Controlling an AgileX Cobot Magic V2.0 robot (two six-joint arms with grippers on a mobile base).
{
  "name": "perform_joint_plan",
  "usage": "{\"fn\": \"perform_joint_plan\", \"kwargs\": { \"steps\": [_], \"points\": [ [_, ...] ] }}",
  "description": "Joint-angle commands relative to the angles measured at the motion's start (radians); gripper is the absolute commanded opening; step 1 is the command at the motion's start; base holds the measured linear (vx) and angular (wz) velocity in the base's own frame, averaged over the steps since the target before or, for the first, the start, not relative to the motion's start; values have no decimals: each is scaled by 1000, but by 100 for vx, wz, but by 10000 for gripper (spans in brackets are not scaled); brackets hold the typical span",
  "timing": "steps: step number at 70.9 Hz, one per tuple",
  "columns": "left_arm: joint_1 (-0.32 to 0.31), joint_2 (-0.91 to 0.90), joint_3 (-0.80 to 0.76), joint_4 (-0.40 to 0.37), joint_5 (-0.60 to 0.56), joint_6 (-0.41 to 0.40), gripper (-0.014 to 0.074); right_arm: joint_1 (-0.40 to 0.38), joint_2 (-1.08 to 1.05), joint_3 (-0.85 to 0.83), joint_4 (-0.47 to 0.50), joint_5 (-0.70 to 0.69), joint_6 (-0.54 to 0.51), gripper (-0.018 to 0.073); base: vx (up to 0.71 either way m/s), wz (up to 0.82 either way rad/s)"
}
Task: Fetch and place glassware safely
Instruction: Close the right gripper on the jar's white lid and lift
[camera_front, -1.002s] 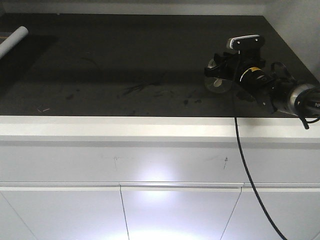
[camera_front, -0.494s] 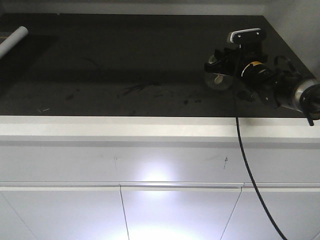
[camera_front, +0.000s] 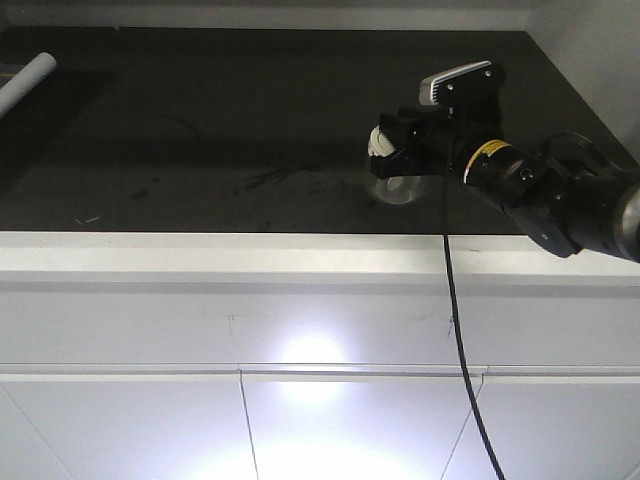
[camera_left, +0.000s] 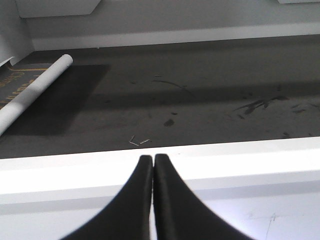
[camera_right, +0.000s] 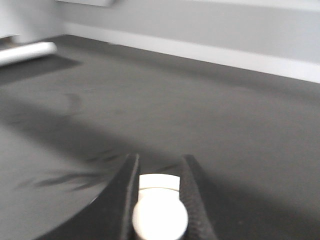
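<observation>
Now further left, the right end effector (camera_front: 392, 148), clamped on the lid knob (camera_right: 160, 217), holds the glass jar (camera_front: 395, 186) over the right of the surface (camera_front: 200, 120); keep it level and lower it gently.

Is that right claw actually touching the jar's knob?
Touching. The right wrist view shows the right gripper with its fingers pressed against both sides of the knob.

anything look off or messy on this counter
Nothing spilled or broken. The countertop has dark scuff marks near its middle and two pale scraps by its front edge. The right gripper holds the jar by its lid.
</observation>
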Motion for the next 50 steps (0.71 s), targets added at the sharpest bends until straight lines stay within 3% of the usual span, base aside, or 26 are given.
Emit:
{"fn": "perform_joint_plan", "kwargs": {
  "steps": [1, 18, 50],
  "points": [
    [-1, 1, -30, -9, -72, -9, -7, 19, -135, 56, 17, -127, 1, -3, 0, 0],
    [-1, 1, -30, -9, -72, -9, -7, 98, -333, 250, 16, -178, -2, -3, 0, 0],
    [-1, 1, -30, -9, -72, -9, -7, 335, -577, 490, -38, -215, 2, -3, 0, 0]
  ]
}}
